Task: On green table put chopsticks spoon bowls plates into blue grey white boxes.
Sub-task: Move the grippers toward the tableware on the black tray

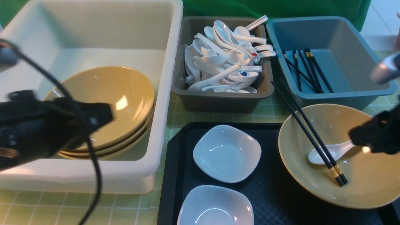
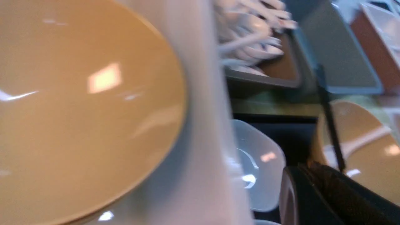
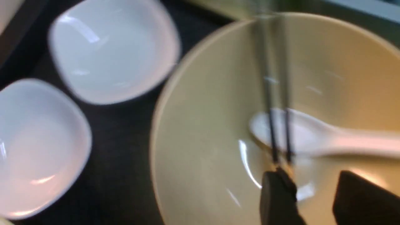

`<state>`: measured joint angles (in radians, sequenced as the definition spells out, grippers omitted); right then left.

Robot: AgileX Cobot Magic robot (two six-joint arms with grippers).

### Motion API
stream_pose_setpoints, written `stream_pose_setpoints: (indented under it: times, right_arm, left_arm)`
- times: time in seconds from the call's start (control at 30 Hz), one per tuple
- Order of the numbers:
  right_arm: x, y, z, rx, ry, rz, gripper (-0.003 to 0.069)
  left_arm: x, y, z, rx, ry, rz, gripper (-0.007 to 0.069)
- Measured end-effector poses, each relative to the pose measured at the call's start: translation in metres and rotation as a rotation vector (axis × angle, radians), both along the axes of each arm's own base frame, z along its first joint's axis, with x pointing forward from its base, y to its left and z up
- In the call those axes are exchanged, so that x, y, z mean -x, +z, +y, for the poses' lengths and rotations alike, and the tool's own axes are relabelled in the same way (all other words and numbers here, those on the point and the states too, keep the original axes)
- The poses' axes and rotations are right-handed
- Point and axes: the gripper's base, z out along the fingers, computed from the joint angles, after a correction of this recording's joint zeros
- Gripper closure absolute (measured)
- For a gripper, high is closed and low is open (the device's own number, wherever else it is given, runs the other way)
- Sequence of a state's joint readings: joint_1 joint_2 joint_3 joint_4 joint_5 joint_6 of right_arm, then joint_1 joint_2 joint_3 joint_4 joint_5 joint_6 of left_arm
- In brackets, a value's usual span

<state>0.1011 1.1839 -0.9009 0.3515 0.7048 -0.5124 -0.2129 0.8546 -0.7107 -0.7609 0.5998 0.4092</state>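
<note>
— The bowls point(image 1: 118, 93) and plates point(image 1: 227, 153)?
— Glossy and smooth, with bright highlights. The spoons point(image 1: 225, 59) too.
— The boxes?
— Plastic. The white box point(image 1: 162, 93) is opaque and smooth. The grey box point(image 1: 218, 103) and blue box point(image 1: 337, 97) look duller, near matt.
— The tray point(image 1: 275, 200)?
— Black, with a fine rough grid texture.
— And the rest?
— Matt pale green cloth point(image 1: 131, 206). Smooth black chopsticks point(image 1: 312, 134), gold-banded.

On the table point(image 1: 31, 206), back row: left box point(image 1: 165, 93) holding stacked bowls point(image 1: 118, 93), middle box point(image 1: 218, 101) heaped with spoons point(image 1: 225, 59), right box point(image 1: 343, 90) holding chopsticks point(image 1: 304, 70); in front, tray point(image 1: 272, 193) bearing far plate point(image 1: 227, 153) behind near plate point(image 1: 215, 206) and, rightward, apparently on it too, lone bowl point(image 1: 359, 184) with single spoon point(image 1: 328, 153) under pair of sticks point(image 1: 309, 132).
</note>
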Motion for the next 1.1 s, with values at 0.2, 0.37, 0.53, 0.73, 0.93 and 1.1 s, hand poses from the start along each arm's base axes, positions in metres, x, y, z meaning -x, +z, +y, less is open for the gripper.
stream_pose_setpoints:
  times: [0.2, 0.37, 0.53, 0.73, 0.93, 1.1]
  right_arm:
    - [-0.06, -0.038, 0.018, 0.061, 0.114, 0.096, 0.0194]
    - [-0.088, -0.073, 0.027, 0.086, 0.145, 0.157, 0.0145]
    - [-0.104, -0.091, 0.028, 0.1, 0.147, 0.167, 0.0188]
    - [-0.105, -0.087, 0.03, 0.1, 0.173, 0.184, 0.0522]
    - [-0.107, -0.076, 0.027, 0.074, 0.179, 0.218, 0.0532]
    - [-0.121, -0.049, 0.012, -0.01, 0.096, 0.209, 0.0532]
  left_arm:
    - [-0.012, 0.001, -0.036, 0.075, -0.265, -0.04, 0.0627]
    - [-0.018, 0.0, -0.042, 0.122, -0.277, -0.023, 0.0627]
    - [-0.017, 0.0, -0.043, 0.124, -0.303, -0.015, 0.0627]
    - [-0.014, 0.0, -0.044, 0.127, -0.327, -0.004, 0.0627]
    - [-0.014, -0.001, -0.044, 0.126, -0.332, -0.003, 0.0627]
    - [-0.014, -0.001, -0.045, 0.117, -0.345, -0.011, 0.0627]
